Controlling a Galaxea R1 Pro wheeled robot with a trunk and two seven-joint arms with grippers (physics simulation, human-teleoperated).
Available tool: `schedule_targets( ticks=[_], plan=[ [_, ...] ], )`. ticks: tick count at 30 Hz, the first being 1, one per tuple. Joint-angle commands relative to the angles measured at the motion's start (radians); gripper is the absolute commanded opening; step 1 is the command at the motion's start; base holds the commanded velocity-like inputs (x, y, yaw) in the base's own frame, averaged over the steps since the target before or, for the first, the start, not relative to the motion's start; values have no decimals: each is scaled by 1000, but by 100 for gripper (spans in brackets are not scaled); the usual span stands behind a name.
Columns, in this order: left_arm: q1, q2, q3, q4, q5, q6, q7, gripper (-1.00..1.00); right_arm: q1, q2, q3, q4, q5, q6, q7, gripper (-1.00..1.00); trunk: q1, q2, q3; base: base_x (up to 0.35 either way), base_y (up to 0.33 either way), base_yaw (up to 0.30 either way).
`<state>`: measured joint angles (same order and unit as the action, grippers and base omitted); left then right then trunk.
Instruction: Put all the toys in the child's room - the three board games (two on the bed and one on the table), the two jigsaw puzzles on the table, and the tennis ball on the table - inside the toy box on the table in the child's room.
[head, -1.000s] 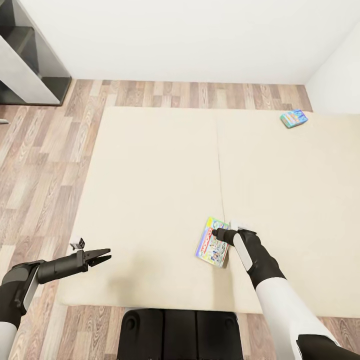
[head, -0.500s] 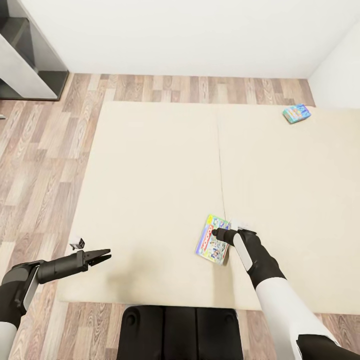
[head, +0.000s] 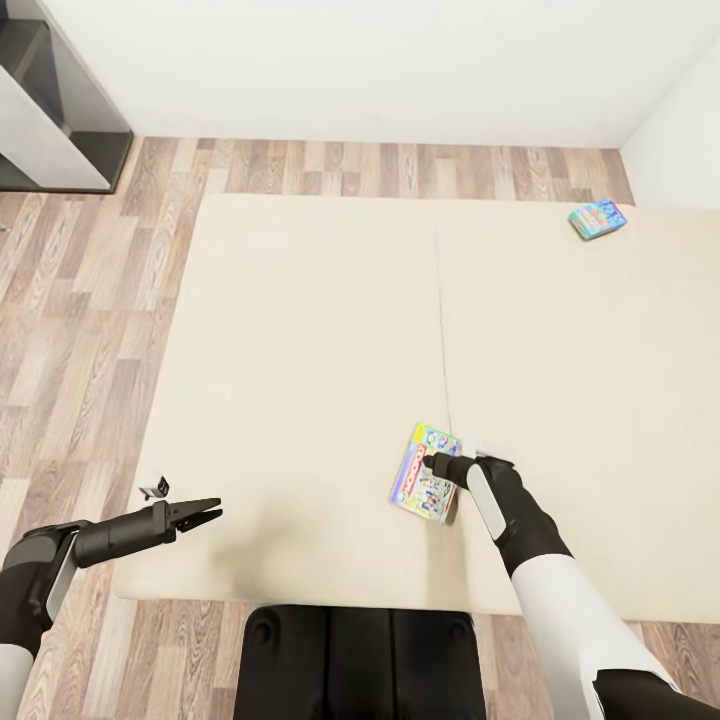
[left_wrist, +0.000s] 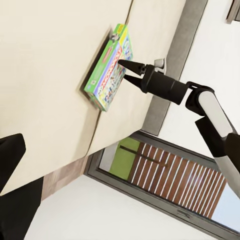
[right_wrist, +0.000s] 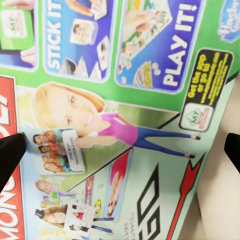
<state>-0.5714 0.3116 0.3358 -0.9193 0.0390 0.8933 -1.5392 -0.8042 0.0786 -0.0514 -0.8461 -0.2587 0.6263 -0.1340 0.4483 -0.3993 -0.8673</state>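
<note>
Black right gripper (head: 432, 463) parked right over the green board game (head: 426, 473), fingers spread wide to either side of the lid in the wrist cam, nothing grabbed yet. Game box lying flat on the cream bed (head: 300, 380), around 5 o'clock from mattress centre. Second board game (head: 597, 219) way off at 1 o'clock near the wall. Left gripper (head: 212, 515) hanging at the bed's 7 o'clock edge, slightly open, empty. Looks like the pick-up step; next probably lowering and closing across the box's edges.
</note>
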Motion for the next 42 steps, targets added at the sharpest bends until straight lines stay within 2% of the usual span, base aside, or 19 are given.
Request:
schedule_targets(
  ticks=[1,42],
  plan=[
    [-1,0,0,0,-1,10,-4,100,0,1,-5,16,12,3,-3,100,2,-1,-2,0,0,0],
    [-1,0,0,2,-1,10,-4,100,0,3,-4,16,10,14,19,100,2,-1,-2,0,0,0]
  ],
)
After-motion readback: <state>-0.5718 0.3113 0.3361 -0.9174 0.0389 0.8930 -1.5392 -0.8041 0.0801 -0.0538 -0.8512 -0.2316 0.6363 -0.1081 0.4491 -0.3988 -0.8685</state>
